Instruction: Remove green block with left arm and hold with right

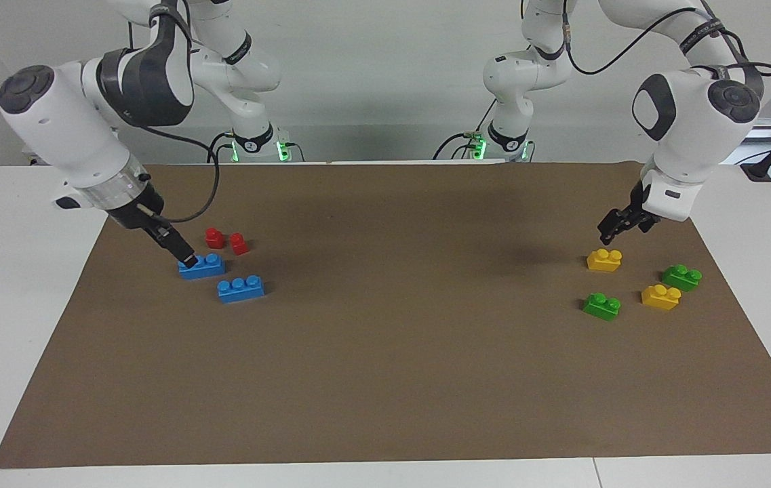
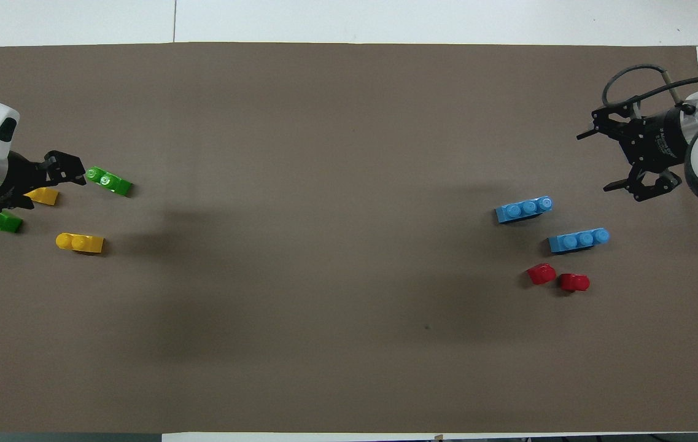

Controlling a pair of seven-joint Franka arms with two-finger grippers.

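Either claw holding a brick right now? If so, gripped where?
Nothing held. The left claw is open in the air above a yellow brick; the right claw is open and empty. Both green blocks lie on the mat.

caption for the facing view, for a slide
Both end effectors raised and empty above a brown mat with two green bricks, two yellow, two blue and two red.

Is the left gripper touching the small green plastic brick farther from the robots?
Apart. In the facing view the left gripper hangs in the air, clear of the green brick on the mat.
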